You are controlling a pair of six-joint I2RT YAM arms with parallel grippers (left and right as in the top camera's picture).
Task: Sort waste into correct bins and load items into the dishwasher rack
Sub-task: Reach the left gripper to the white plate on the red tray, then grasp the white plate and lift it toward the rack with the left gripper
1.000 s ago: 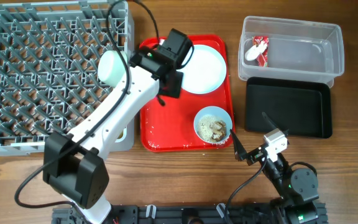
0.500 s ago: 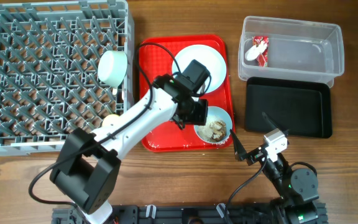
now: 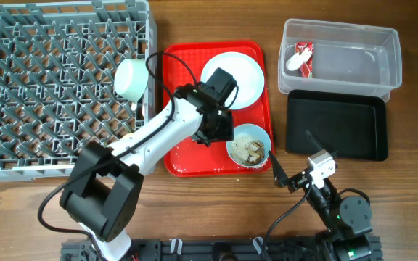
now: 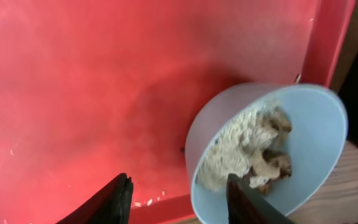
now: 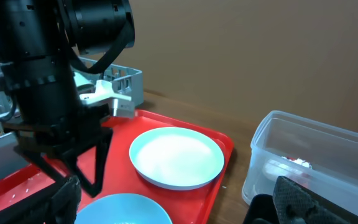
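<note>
Target is the pale blue-green small bowl [image 3: 238, 138] with beige food scraps and white rice-like grains [image 3: 253, 149]. It sits in the near right corner of the flat red serving tray [image 3: 202, 161].

Left gripper [image 3: 218, 129] is just left of the bowl, low over the tray, claw spread and holding nothing. In the wrist view the bowl's left wall falls between the two fingers [image 4: 118, 198]. The right finger overlaps the rim; I can't tell if it touches.

Right gripper [image 3: 283, 177] sits at the near edge, just right of the bowl, also spread and empty.

Handling, my read:
- The bowl looks like light, rigid plastic with a smooth, slippery wall, so expect it to pivot in a two-finger pinch.
- Take it on the left rim, one finger inside and one outside, seated as deep on the wall as you can.
- The load is loose and piled toward the right side. Keep the bowl level in transit or the grains will spill on the tray.

The crumpled red-and-white snack wrapper [image 3: 305, 58] lies in the clear deep rectangular plastic tub [image 3: 354, 61]. So the scraps probably go in the black shallow rectangular tray [image 3: 337, 125], right of the bowl. Tip the bowl only once it's over that tray.

After that the bowl goes to the large grey plastic dishwasher rack [image 3: 56, 87], far left. The pale blue round plate [image 3: 242, 76] waits on the red tray's far side.
</note>
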